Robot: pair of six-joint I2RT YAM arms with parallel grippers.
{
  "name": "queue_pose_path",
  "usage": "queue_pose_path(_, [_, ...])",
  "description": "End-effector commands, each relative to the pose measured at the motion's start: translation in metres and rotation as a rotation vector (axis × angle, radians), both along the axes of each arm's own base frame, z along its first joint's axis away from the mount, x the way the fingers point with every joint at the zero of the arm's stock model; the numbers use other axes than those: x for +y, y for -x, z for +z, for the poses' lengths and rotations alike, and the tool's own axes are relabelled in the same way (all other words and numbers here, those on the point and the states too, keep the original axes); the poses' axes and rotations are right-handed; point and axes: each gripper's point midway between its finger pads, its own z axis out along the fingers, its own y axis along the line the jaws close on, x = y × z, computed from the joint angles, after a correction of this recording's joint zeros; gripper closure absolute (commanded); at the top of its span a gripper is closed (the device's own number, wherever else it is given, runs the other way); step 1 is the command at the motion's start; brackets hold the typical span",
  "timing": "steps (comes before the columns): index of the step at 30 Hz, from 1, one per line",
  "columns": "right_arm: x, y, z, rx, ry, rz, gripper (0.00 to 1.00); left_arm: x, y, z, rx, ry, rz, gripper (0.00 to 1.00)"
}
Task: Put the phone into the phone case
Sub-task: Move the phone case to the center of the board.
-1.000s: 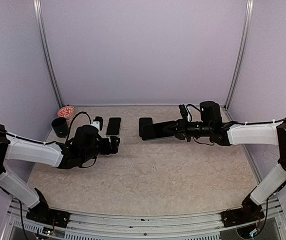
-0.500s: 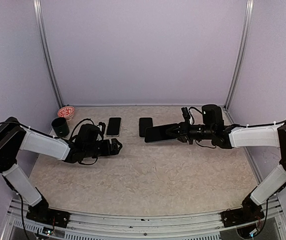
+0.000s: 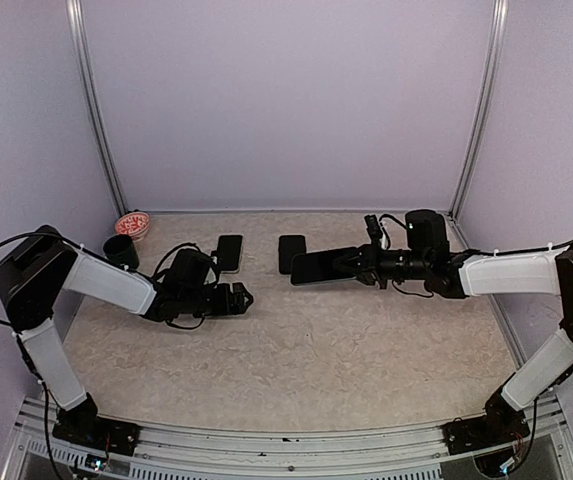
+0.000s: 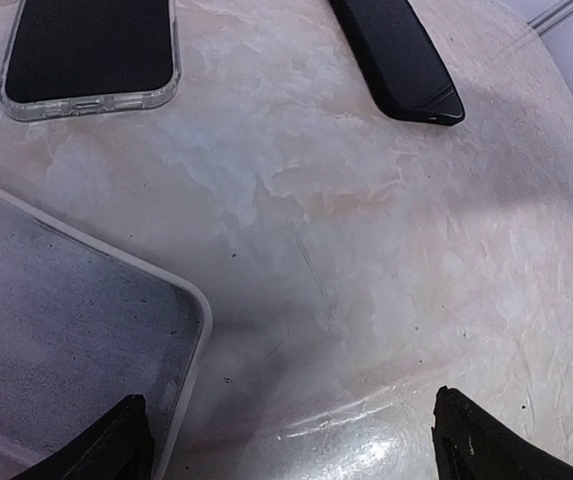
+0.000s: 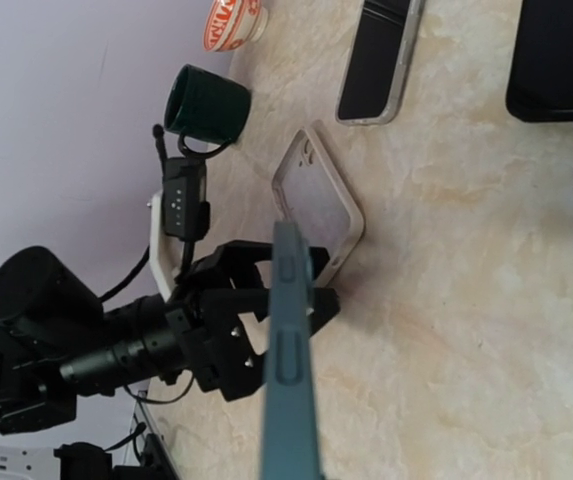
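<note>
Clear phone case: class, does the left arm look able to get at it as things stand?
Probably yes: the open left tool sits right beside the clear phone case, with nothing lying on it.

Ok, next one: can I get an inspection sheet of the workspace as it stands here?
Surface: marbled beige tabletop, no spills seen.
Job's things: phone held above the table in the right gripper; clear case lying flat by the left gripper.
Clutter: clear-cased phone, black slab (phone or case, cannot tell), green cup, red-and-white bowl, all along the far side.
Grippers: left open and empty; right shut on the phone.
Cables: black cable loop at the left wrist, clear of the case.
Surroundings: lilac walls, metal uprights.
</note>
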Motion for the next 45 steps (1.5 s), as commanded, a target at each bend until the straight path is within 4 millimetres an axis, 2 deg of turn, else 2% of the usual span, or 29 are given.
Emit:
queue_pose_path(1, [-0.005,-0.003,0.029,-0.083,-0.056,-0.012,1.0,-0.002,-0.006,-0.002,0.006,-0.017,-0.004,0.08])
queue_pose_path(7, [-0.009,-0.004,0.033,-0.089,-0.059,-0.019,1.0,-0.009,-0.003,-0.007,0.033,0.011,-0.03,0.23])
queue_pose_path(13, [-0.018,-0.007,0.039,-0.1,-0.06,-0.042,1.0,-0.025,0.007,-0.005,0.064,0.079,-0.068,0.24])
queue_pose_path(28, [-0.053,-0.012,0.062,-0.153,-0.06,-0.121,1.0,-0.118,0.052,-0.005,0.146,0.184,-0.249,0.23])
queue_pose_path(34, [-0.065,-0.012,0.069,-0.17,-0.061,-0.144,1.0,-0.149,0.061,0.01,0.163,0.244,-0.3,0.22])
queue_pose_path(38, [-0.073,-0.013,0.077,-0.186,-0.067,-0.163,1.0,-0.181,0.074,0.021,0.178,0.277,-0.366,0.22])
queue_pose_path(41, [-0.079,-0.013,0.084,-0.2,-0.072,-0.175,1.0,-0.202,0.081,0.021,0.193,0.295,-0.407,0.21])
queue_pose_path(45, [-0.087,-0.012,0.089,-0.21,-0.067,-0.194,1.0,-0.212,0.081,0.02,0.196,0.304,-0.416,0.2])
